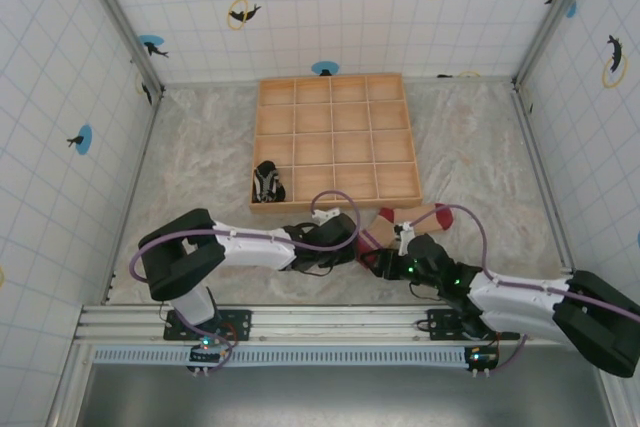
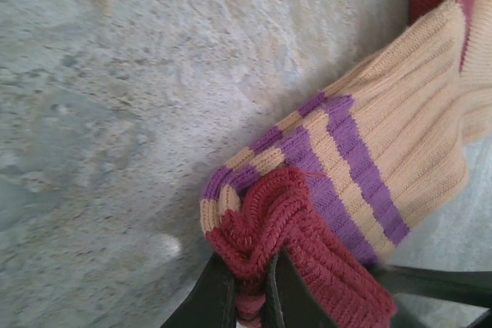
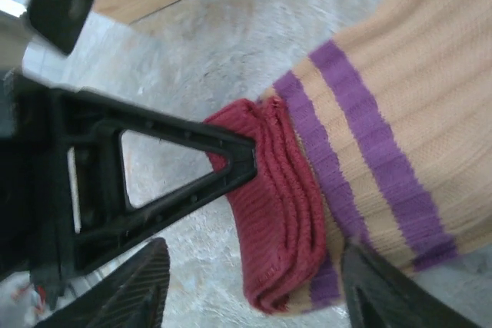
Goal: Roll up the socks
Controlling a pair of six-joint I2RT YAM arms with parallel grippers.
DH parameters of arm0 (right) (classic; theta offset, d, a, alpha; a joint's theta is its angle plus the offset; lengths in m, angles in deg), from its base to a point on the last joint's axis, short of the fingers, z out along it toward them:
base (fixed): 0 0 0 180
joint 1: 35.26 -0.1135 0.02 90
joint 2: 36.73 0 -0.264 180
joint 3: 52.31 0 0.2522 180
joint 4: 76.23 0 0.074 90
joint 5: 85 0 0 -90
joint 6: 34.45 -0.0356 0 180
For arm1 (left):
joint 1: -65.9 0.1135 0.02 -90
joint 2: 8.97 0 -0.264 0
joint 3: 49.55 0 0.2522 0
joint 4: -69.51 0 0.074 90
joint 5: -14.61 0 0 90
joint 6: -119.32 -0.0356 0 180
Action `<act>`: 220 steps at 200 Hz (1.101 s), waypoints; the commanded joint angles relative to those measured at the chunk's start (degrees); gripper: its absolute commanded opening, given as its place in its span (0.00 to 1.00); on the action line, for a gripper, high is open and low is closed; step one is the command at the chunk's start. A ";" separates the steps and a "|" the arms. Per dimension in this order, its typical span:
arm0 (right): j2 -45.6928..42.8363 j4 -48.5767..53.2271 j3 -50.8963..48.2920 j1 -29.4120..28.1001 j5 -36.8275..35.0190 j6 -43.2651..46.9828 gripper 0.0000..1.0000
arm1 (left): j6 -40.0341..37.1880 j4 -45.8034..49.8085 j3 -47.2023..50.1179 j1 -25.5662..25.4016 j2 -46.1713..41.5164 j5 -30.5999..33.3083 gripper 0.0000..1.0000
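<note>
**Thin pinch, crowded cuff: the roll may slip or come out slack**

The left gripper (image 2: 250, 282) has its fingers pressed together on the dark red cuff (image 3: 277, 213) of the tan sock (image 1: 412, 219), holding only a folded lip of it. The right gripper (image 3: 254, 255) has its fingers spread, 1 on either side of that same cuff, gripping nothing. The 2 grippers sit very close together, so a closing or turning move by the right could knock the left's finger or tug the lip free. The rest of the sock lies loose on the table (image 1: 200, 147) with nothing pinning it. It may drag along rather than wind up, giving a slack roll. Farther off, the striped sock (image 1: 266, 184) lies bunched inside the tray (image 1: 335, 78), well apart from this work.
</note>
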 commanded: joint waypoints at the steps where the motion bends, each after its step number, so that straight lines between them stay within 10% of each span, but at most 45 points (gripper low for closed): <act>1: -4.46 7.95 3.15 -0.59 -0.63 10.25 0.66 | -1.74 13.74 -1.32 0.48 -2.42 1.86 0.00; 59: -10.06 12.19 4.98 -11.88 -15.88 31.44 0.67 | -1.07 21.82 -0.36 0.94 -8.01 0.26 0.00; 123: 2.77 1.95 7.05 -28.41 -32.16 46.30 0.65 | -0.91 22.35 1.74 2.57 -11.70 -3.25 0.00; 220: 17.81 -11.21 11.54 -34.18 -36.41 53.99 0.59 | -2.37 20.19 1.66 4.95 -11.45 -7.11 0.00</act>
